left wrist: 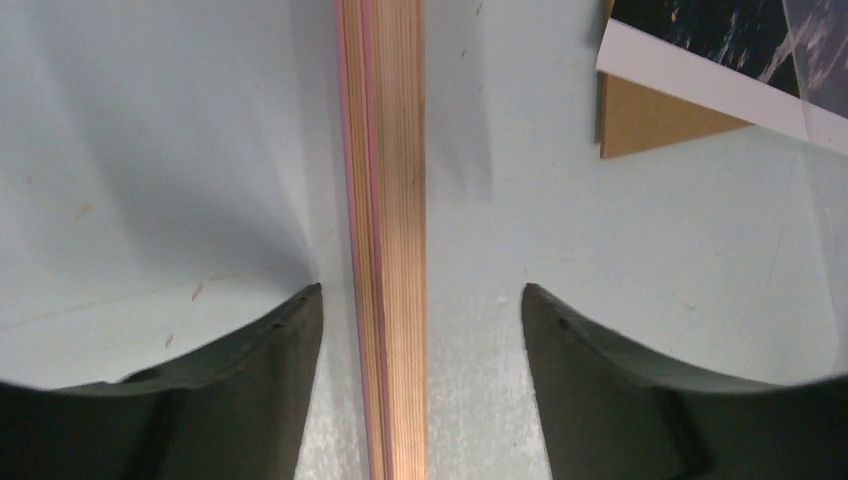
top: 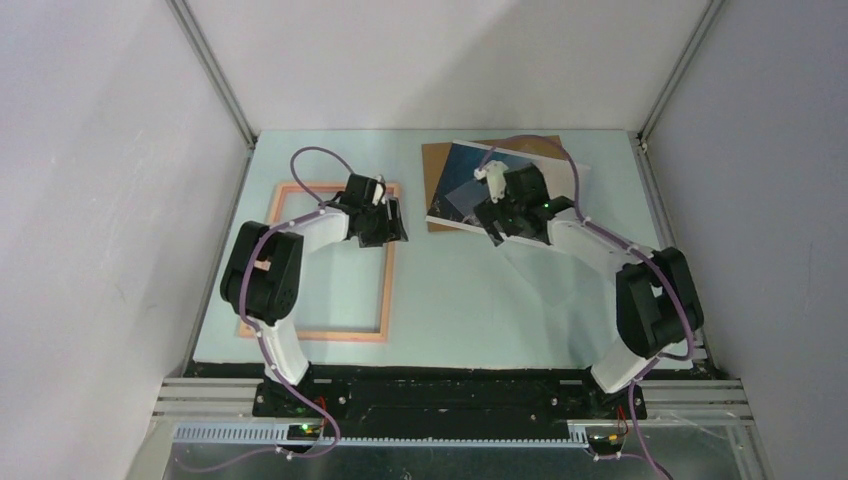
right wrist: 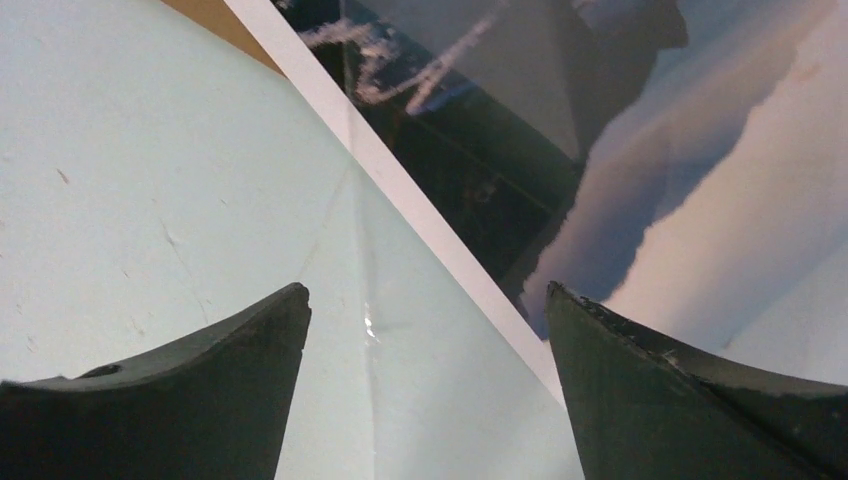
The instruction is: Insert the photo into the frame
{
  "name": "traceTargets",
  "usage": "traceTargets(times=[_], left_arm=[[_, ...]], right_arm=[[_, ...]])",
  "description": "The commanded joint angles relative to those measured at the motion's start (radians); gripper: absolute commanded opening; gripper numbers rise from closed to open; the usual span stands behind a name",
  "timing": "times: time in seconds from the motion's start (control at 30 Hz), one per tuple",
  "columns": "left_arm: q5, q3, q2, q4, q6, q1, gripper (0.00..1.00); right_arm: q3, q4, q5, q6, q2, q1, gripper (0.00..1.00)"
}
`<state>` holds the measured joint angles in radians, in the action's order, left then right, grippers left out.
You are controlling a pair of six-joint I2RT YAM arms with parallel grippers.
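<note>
From above, takes in both arms at once: left gripper (top: 385, 228) over the right-hand rail of the frame (top: 315, 335), near its far corner; right gripper (top: 503, 222) over the photo (top: 455, 190). Shows the pink rectangle whole and flat on the left of the table (top: 470, 300), and the print skewed on a brown backing board (top: 435, 160) at the far right, well apart from the frame.

From the left wrist, gives only one stretch of the frame (left wrist: 395, 200), layered wood with a pink edge, plus a corner of photo (left wrist: 720, 30) and board (left wrist: 650, 120) at upper right. Left gripper (left wrist: 420, 295): jaws apart, straddling the rail with a gap on each side — touching nothing.

From the right wrist, brings out detail lost overhead: white border, dark cliffs and pale sky on the photo (right wrist: 650, 150), and a sliver of board (right wrist: 215, 15). Right gripper (right wrist: 428, 290): jaws spread wide and empty — one fingertip above bare table, the other above the print, with the white border running between them.
</note>
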<state>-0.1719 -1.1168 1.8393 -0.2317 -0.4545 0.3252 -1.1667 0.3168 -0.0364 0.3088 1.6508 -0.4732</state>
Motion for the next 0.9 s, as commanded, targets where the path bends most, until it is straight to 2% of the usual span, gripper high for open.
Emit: traceTargets(times=[0.0,0.1,0.23,0.5,0.67,0.87], left_arm=[[-0.004,-0.012,-0.070,-0.075,0.069,0.005,0.81],[0.000,-0.024,-0.099,-0.088,0.094,0.006,0.90],[-0.008,-0.037,-0.123,-0.098,0.127,0.017,0.96],[-0.083,-0.094,-0.133,-0.101,0.150,0.107,0.98],[-0.159,-0.154,-0.058,-0.100,0.115,0.190,0.97],[-0.188,-0.280,0.064,-0.097,0.018,0.283,0.97]], right_arm=[[0.025,0.027,0.069,-0.033,-0.094,0.067,0.98],[0.033,0.036,0.104,-0.037,-0.122,0.136,0.99],[0.036,0.036,0.150,-0.042,-0.151,0.225,0.99],[0.024,0.002,0.242,0.000,-0.123,0.436,0.99],[-0.015,-0.011,0.312,-0.015,-0.053,0.555,1.00],[-0.153,0.032,0.357,-0.011,0.101,0.650,0.99]])
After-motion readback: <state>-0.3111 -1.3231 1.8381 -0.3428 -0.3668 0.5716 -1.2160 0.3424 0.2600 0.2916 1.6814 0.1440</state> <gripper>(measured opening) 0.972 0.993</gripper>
